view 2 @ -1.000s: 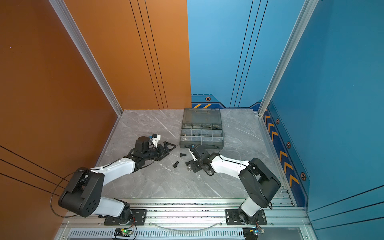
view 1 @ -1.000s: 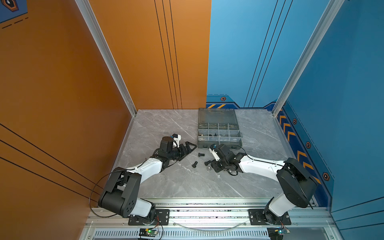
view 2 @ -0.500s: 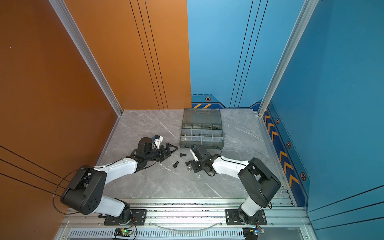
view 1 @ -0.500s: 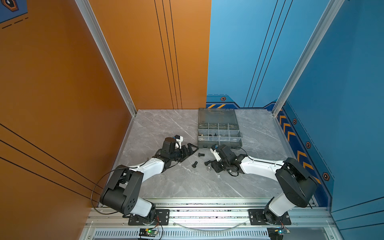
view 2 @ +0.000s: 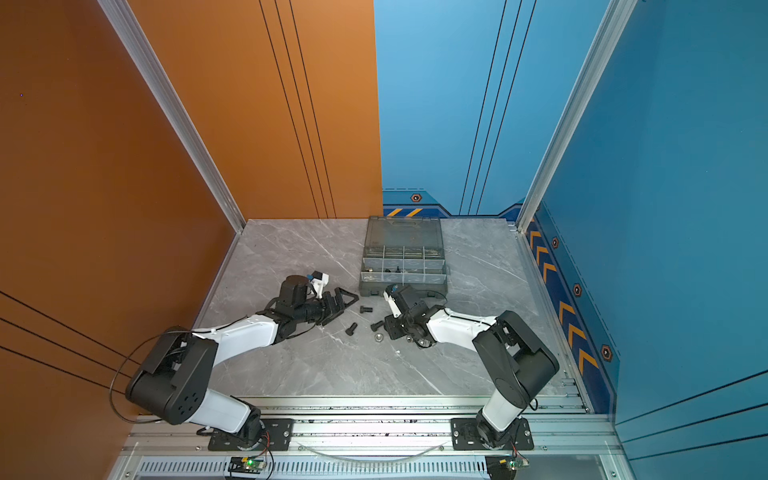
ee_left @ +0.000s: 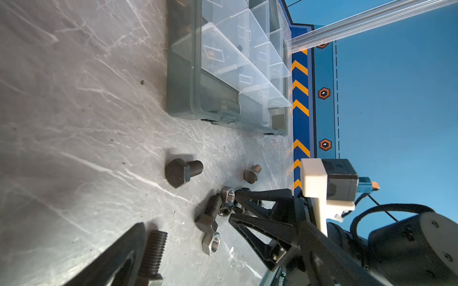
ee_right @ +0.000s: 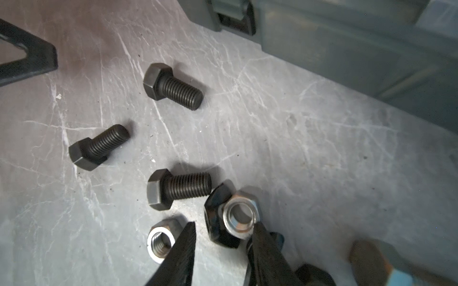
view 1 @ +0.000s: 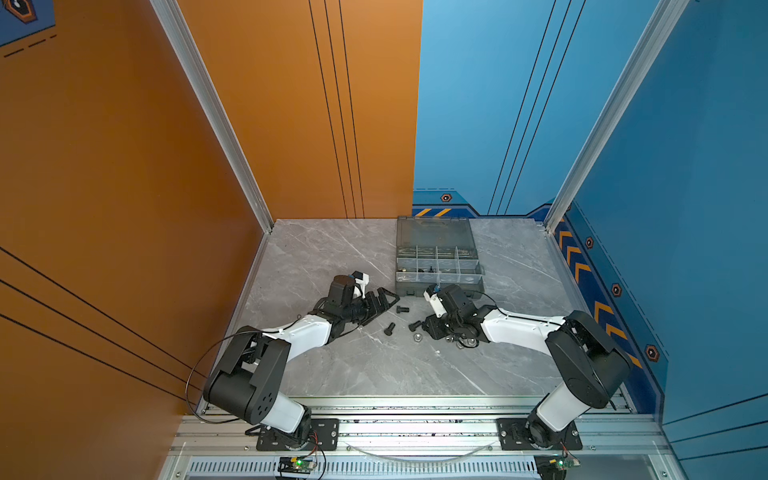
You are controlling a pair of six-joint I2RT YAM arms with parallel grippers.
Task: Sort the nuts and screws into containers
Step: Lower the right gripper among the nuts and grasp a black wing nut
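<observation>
Three black screws (ee_right: 173, 85) (ee_right: 98, 147) (ee_right: 178, 189) lie on the grey table in front of the containers, the compartments of a smoky-grey case (view 1: 436, 257). My right gripper (ee_right: 224, 230) stands open, low over the table, astride a black nut (ee_right: 215, 222) with a silver nut (ee_right: 240, 218) on top. One finger touches the silver nut; the other is apart. A second silver nut (ee_right: 161, 241) lies just outside that finger. My left gripper (view 1: 384, 307) is open and empty, with one screw (ee_left: 153, 252) lying beside its finger (ee_left: 119, 255).
The case's lid lies open flat toward the back wall, and some compartments hold small parts (view 1: 428, 269). A small screw (ee_left: 251, 173) lies past the nuts near the right arm. Both grippers (view 2: 384, 328) (view 2: 343, 307) work close together. Orange and blue walls enclose the table.
My left gripper has moved right, closer to the loose screws, still open. The right gripper has stayed over the nuts and hardly moved.
</observation>
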